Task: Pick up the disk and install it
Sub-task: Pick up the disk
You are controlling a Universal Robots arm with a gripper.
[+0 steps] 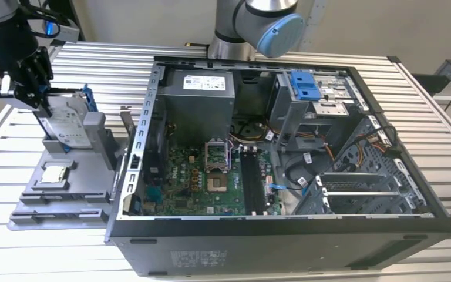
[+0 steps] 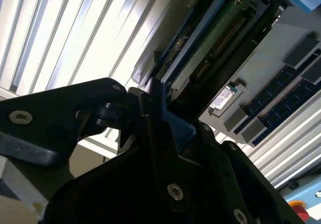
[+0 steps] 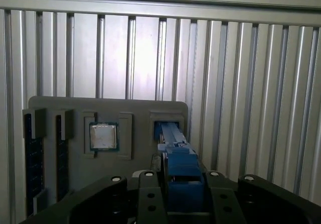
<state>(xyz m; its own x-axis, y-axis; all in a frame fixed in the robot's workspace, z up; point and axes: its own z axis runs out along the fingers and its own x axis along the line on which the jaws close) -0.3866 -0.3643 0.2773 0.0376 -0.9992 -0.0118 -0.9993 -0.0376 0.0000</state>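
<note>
Pick step: fingers (image 3: 149, 194) clamped on disk (image 1: 67, 130) seated in tray (image 1: 69, 202) slot, 9 o'clock of case (image 1: 288, 235); snug slot probably wants a straight pull

Disk (image 1: 63, 126) between holder (image 1: 92, 126) posts, case (image 1: 288, 247) open above, cables (image 1: 345, 150) below bay (image 1: 310, 88)

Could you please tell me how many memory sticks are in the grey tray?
2. Both stand side by side in slots of the tray: one stick at its edge, the other nearer the chip. More may be hidden.
</note>
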